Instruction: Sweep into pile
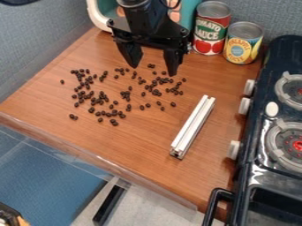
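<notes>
Red can (211,32): upright on my worktop (35,103), just beside the yellow can (242,43).
Yellow can: upright too, near the stove (259,171).
Stove: dark; I see two burners (298,145) and pale knobs (245,106).
Teal thing (107,9): white-rimmed, partly hidden; I can't tell what it is.

Dark beans (114,122) scattered loosely; pale bar (193,126) flat nearby

Bright, w/ glare on stove (257,171)

So the black WidowX 250 arm (140,13) comes in from the top edge, and its two-finger gripper (153,68) hangs there pointing down, fingers (172,59) spread pretty wide, tips well apart.
</notes>
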Controlling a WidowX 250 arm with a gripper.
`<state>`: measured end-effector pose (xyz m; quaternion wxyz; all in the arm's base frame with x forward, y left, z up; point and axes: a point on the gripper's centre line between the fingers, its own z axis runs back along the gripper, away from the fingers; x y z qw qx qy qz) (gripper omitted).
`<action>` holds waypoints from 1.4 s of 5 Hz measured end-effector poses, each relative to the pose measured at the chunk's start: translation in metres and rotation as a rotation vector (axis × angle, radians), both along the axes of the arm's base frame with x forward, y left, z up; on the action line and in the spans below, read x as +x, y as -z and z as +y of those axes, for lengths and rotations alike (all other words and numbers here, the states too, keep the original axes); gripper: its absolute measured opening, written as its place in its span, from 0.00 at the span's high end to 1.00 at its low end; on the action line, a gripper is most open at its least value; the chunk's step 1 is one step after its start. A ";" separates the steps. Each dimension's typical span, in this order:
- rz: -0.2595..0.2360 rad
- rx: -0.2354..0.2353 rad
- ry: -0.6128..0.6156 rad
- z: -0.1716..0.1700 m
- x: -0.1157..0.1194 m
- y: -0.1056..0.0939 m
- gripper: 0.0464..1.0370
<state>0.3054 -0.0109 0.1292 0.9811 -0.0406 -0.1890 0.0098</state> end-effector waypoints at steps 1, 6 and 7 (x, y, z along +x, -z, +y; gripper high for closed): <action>0.033 0.005 -0.001 -0.001 -0.002 0.011 0.04; 0.121 0.119 0.214 -0.058 0.008 0.088 0.04; 0.125 0.118 0.210 -0.059 0.009 0.093 0.04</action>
